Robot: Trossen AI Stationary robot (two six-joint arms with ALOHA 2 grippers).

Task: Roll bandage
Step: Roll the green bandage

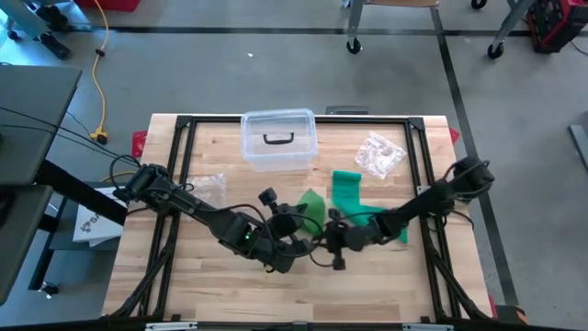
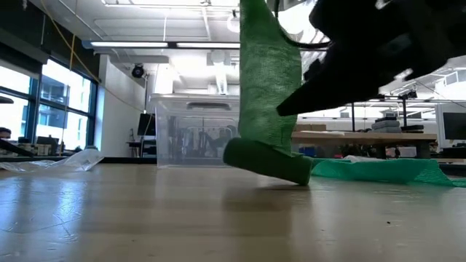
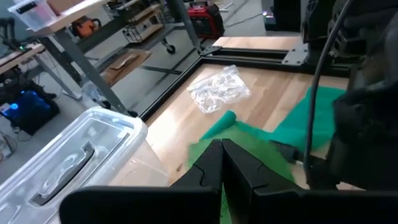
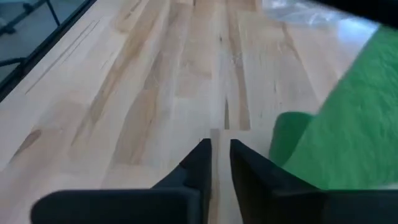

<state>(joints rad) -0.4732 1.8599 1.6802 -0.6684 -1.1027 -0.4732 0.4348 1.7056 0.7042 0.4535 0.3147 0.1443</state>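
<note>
Near the middle of the table [image 1: 220, 276], both arms meet over the green bandage [image 1: 347, 191]. Left gripper [image 3: 222, 163] is fully closed with bandage fabric right at its tips; looks like it's pinching the strip, but the contact point is hidden. Right gripper [image 4: 220, 154] is nearly closed, a thin gap between the fingers, nothing visible between them; the bandage sits just beside it, not in it. Low view shows the rolled end [image 2: 266, 161] resting on the wood with the strip rising steeply off it, the loose tail spread flat behind. To roll it well, my read: keep the lifted strip taut and square to the roll's axis, get the right fingers onto the roll itself before turning, and don't let the tail bunch or the layers will telescope. Farther back, the clear plastic box [image 1: 278, 140] sits lid on, handle up; it looks empty, though glare makes that uncertain. A crumpled clear wrapper [image 1: 379, 154] lies to one side of the box, another [image 1: 209, 187] to the other, both apart from the bandage.
</note>
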